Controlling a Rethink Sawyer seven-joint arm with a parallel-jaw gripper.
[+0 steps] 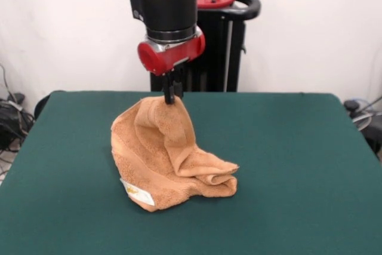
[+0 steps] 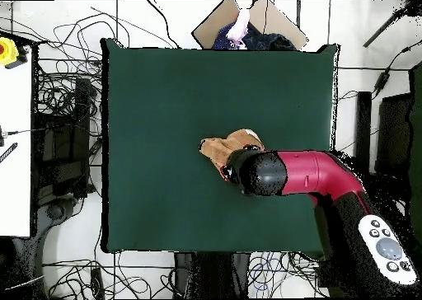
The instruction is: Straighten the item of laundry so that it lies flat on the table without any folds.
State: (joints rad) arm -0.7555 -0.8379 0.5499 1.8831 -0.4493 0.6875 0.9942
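Note:
The orange-tan towel point(image 1: 164, 156) is bunched in a heap near the middle of the green table point(image 1: 298, 165). One part is pulled up into a peak, and the rest drapes down in folds toward the front. Its small white label point(image 1: 137, 192) shows at the lower front edge. My gripper point(image 1: 171, 95) comes straight down from the red arm and is shut on the towel's peak, holding it above the table. In the overhead view the arm's head hides the gripper, and only part of the towel point(image 2: 224, 148) shows on the table point(image 2: 165, 91) beside the arm.
The robot's black pedestal point(image 1: 218, 52) stands behind the table's far edge. A cardboard box with clothes point(image 2: 251, 29) sits beyond the table's edge opposite the robot. Cables point(image 2: 62, 99) lie on the floor beside the table.

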